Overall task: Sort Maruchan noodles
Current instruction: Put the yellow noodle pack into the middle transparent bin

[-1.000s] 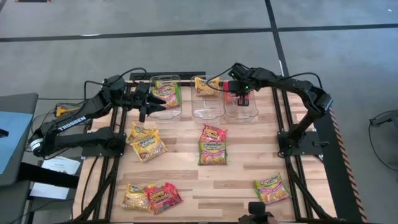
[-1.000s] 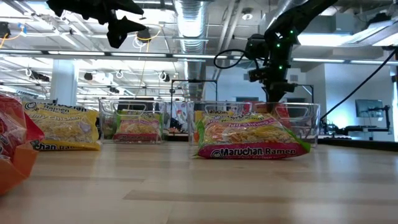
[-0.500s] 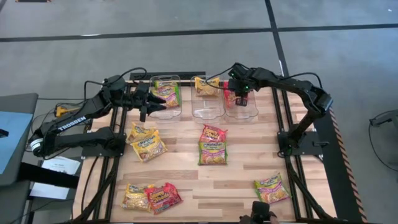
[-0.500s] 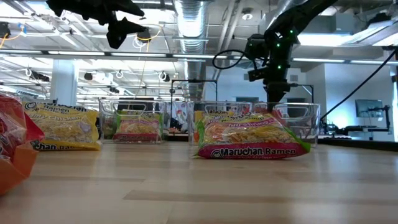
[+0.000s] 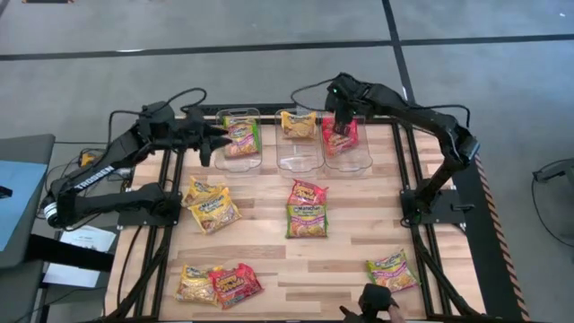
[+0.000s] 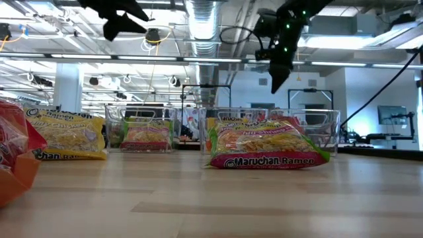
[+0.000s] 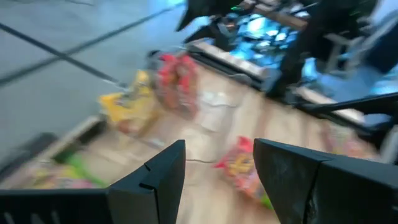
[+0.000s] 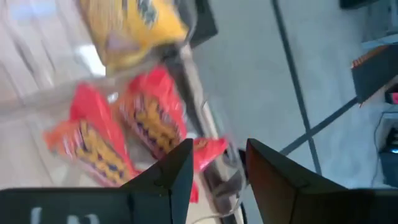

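Three clear bins stand in a row at the far edge. The left bin holds a green noodle packet, the middle bin a yellow one, the right bin red ones. More Maruchan packets lie flat on the table: a yellow pair, a red and green pair, a yellow and a red near the front left, a green one at the front right. My left gripper hovers open beside the left bin. My right gripper hangs open above the right bin, nothing between its fingers.
Black frame rails run along the table's left and right edges. A dark device sits at the middle of the near edge. Bare wood lies between the bins and the loose packets and across the table's right half.
My right gripper has risen out of the right bin and tipped, leaving the red packets lying in the bin. My left gripper has gone up a little beside the left bin and tipped closer to level, still open.
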Tool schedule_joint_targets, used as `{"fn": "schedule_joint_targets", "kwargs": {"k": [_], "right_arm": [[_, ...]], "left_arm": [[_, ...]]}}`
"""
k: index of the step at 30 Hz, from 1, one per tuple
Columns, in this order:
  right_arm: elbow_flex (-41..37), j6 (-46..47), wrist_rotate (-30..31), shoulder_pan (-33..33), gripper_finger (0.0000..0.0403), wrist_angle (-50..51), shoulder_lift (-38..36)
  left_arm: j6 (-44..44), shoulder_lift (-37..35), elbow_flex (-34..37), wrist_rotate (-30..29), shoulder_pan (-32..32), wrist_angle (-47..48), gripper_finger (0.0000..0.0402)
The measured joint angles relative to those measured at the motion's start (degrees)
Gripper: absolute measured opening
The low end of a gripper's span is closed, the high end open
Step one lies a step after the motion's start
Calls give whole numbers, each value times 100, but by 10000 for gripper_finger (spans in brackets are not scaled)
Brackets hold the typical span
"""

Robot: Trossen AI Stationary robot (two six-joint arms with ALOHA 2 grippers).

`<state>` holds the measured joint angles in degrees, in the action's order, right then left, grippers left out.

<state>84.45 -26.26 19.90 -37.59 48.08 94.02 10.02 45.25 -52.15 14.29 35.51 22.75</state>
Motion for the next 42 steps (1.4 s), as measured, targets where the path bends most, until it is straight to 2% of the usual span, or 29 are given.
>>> {"fn": "schedule_joint_targets", "kwargs": {"k": [4, 6, 14, 18, 22, 26, 32, 35, 38, 42], "right_arm": [[415, 81, -2, 45, 183, 179, 0], [560, 85, -2, 60, 189, 212, 0], [815, 97, -2, 135, 201, 337, 0], [817, 294, -2, 209, 202, 503, 0], [817, 556, 0, 373, 202, 689, 0], [817, 735, -2, 616, 202, 805, 0], [817, 1148, -2, 1097, 202, 851, 0], [817, 1273, -2, 1352, 202, 894, 0], [817, 1438, -4, 1584, 202, 913, 0], [817, 1808, -4, 1848, 202, 937, 0]], "left_arm": [[-542, -9, -522, -816, 0, 763, 176], [-702, 2, -752, -1000, 2, 1257, 176], [-385, 114, -1810, -912, 1, 2639, 177], [-311, 116, -1932, -490, 0, 3375, 177], [-150, 125, -1642, 149, 0, 4036, 177], [9, 68, -1060, 821, -2, 4131, 177], [282, -161, -59, 1033, -2, 4130, 177], [370, -232, 368, 1331, -4, 4120, 177], [452, -232, 685, 1573, -18, 4072, 177], [324, -214, 971, 1521, -87, 4068, 177]]}}
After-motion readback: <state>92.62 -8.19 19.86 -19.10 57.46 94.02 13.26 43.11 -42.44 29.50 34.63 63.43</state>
